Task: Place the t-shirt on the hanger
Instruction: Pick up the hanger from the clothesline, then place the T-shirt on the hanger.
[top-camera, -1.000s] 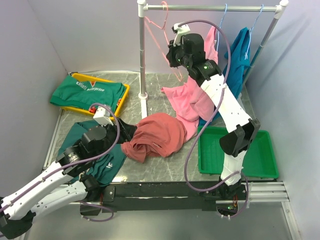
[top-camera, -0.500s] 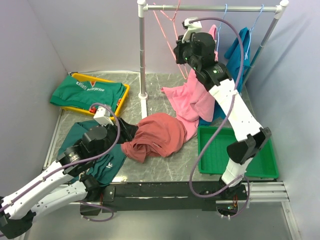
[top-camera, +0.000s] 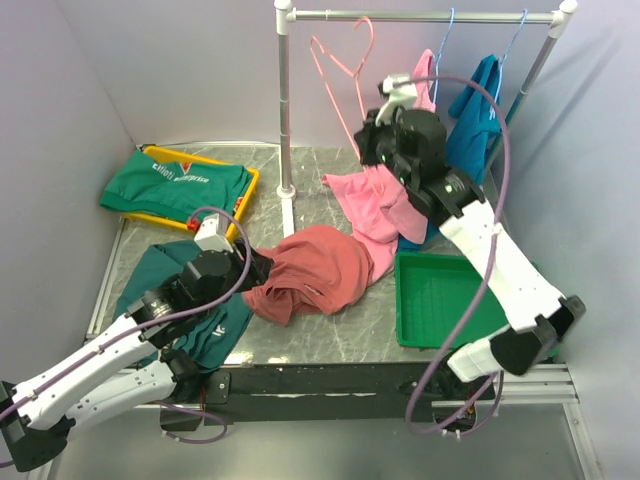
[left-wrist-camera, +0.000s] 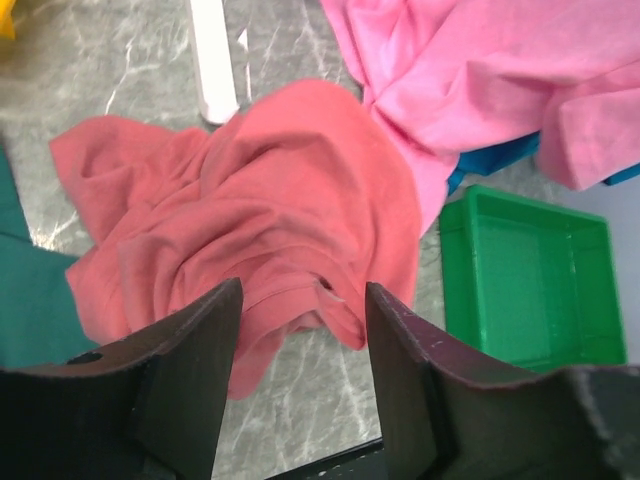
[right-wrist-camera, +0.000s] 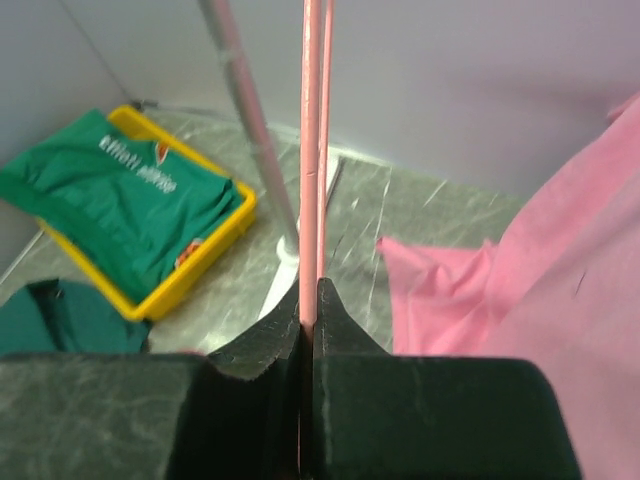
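Observation:
The brick-red t-shirt (top-camera: 318, 266) lies crumpled on the table's middle; it fills the left wrist view (left-wrist-camera: 260, 190). My left gripper (top-camera: 256, 266) is open at the shirt's left edge, its jaws spread over the shirt's near hem (left-wrist-camera: 302, 292) and holding nothing. My right gripper (top-camera: 373, 140) is shut on a wire of the salmon-pink hanger (top-camera: 338, 68), which it holds tilted just below the rail with the hook up. In the right wrist view the wire (right-wrist-camera: 311, 150) runs up from between the closed jaws (right-wrist-camera: 310, 300).
A rack with a rail (top-camera: 420, 16) and a pole (top-camera: 285, 110) stands at the back. A light pink shirt (top-camera: 380, 205) and a teal-blue shirt (top-camera: 475, 115) hang from blue hangers. Green tray (top-camera: 450, 300) at right, yellow tray (top-camera: 240, 195) with a green shirt at left, dark teal shirt (top-camera: 215, 325) under the left arm.
My right gripper has carried the hanger to the right and toward me, and its hook now sits below the rail. My left gripper has edged closer to the t-shirt.

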